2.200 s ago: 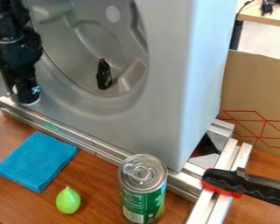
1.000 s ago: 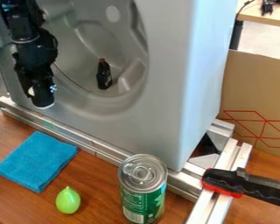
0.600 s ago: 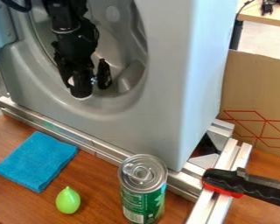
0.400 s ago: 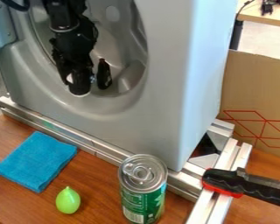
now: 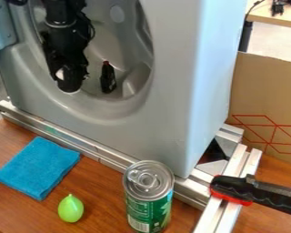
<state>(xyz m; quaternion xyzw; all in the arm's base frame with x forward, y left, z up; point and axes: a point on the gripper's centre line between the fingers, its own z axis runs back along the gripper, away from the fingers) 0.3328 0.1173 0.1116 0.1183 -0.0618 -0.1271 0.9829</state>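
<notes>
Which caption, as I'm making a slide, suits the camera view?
Robot arm beside dark bottle at a round grey recess, blue cloth below.

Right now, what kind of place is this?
It looks like a robot lab or workshop. A black robot arm hangs by what looks like a washing machine's front, metal rails run below it, and a black-and-red tool handle is over the rails on the right.

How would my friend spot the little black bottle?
Find the big grey machine with a huge round hollow in its front. Low inside that hollow is the small black bottle. Its reddish top sets it apart from the robot's black arm beside it in the picture.
</notes>
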